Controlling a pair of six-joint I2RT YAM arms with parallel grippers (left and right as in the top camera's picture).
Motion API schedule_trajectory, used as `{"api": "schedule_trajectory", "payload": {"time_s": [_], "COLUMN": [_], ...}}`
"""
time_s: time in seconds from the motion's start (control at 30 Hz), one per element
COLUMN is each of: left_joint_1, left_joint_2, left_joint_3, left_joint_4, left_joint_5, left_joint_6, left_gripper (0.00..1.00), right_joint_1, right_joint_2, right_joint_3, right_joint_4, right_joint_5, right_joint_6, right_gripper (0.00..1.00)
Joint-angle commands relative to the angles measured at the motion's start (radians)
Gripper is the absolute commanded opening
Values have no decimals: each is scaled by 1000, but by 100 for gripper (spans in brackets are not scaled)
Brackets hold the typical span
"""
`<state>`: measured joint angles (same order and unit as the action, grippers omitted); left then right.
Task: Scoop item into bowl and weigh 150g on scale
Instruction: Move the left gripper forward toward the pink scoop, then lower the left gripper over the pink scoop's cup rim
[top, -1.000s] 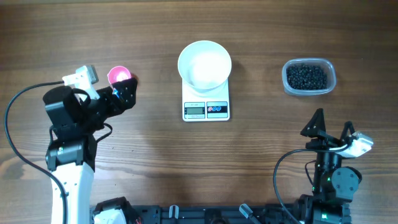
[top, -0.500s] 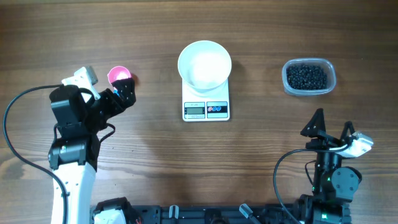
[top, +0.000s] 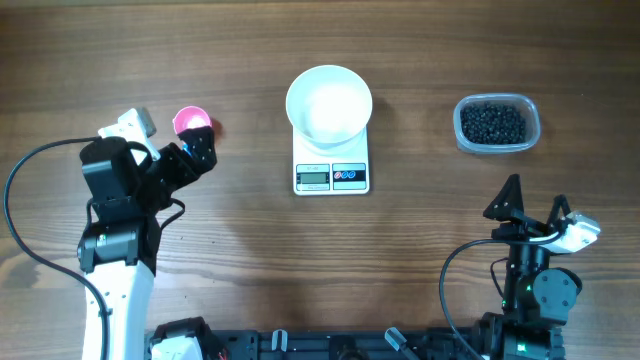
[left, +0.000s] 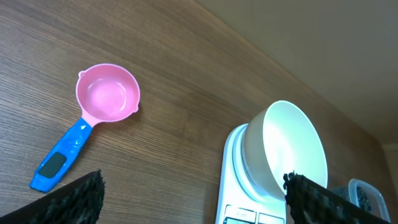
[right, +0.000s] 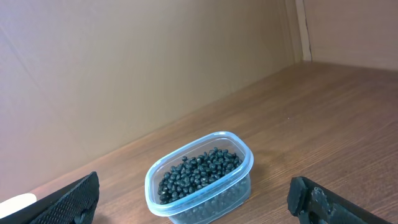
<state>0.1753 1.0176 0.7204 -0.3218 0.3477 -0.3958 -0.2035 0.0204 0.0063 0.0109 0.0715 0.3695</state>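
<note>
Bowl (top: 329, 103) well apart from jaws

Open bench (top: 240, 230) is found between the scoop (top: 190, 121), the bowl (top: 329, 103) seated on the scale (top: 332, 176), and the container (top: 496, 124), all well apart. The scoop's near side is crowded by the left end effector (top: 198, 150), spread wide just beside it.

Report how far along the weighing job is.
Done: the bowl sits empty on the scale. In hand: nothing; the left gripper hangs open near the pink scoop lying on the table, the right gripper open and empty. Left: all scooping and weighing; the item sits in the clear container.
</note>
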Motion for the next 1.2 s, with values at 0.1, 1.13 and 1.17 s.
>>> {"api": "schedule_trajectory", "payload": {"time_s": [0.1,1.13,1.17], "left_joint_1": [-60,-87,-87], "left_joint_2": [13,420,426], "left_joint_3": [59,425,425], "left_joint_4": [-31,-467,-467], "left_joint_5": [-25,-250,-241], "left_joint_6": [44,276,276], "left_gripper": [96,94,94], "right_joint_1": [4,4,4], "right_joint_2": [-6,-6,-6], "right_joint_3": [-1,-1,-1], "right_joint_4": [2,2,2], "right_joint_5": [-4,-4,-4], "right_joint_6": [8,8,8], "right_gripper": [100,100,100]}}
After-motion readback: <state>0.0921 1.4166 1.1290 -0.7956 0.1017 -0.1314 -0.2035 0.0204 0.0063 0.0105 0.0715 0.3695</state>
